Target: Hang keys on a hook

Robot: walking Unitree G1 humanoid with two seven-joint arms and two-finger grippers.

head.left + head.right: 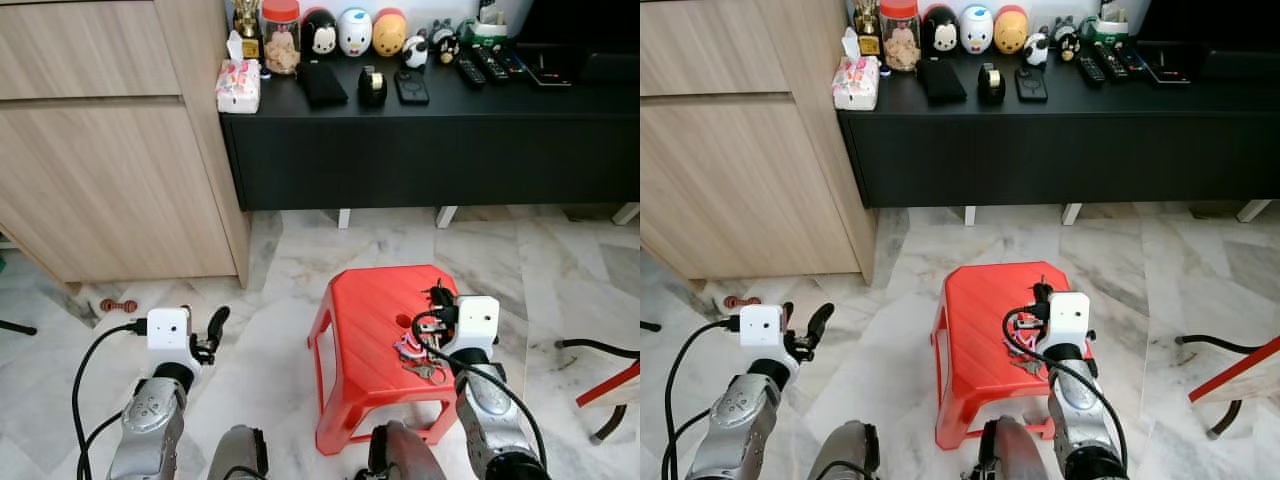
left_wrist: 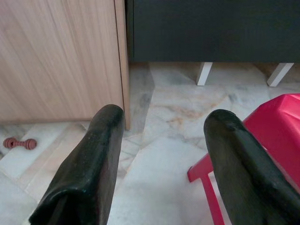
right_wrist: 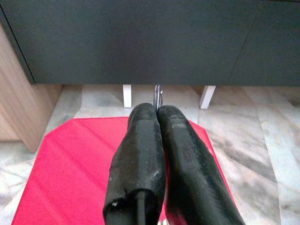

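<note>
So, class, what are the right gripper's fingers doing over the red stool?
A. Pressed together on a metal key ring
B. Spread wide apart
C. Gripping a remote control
A: the right gripper has its fingers closed on the key ring above the red stool.

Under your right gripper (image 1: pixel 437 298) a red stool (image 1: pixel 365 330) stands on the marble floor (image 1: pixel 290 260); the keys (image 1: pixel 418 352) hang over its seat, held by the gripper.
</note>
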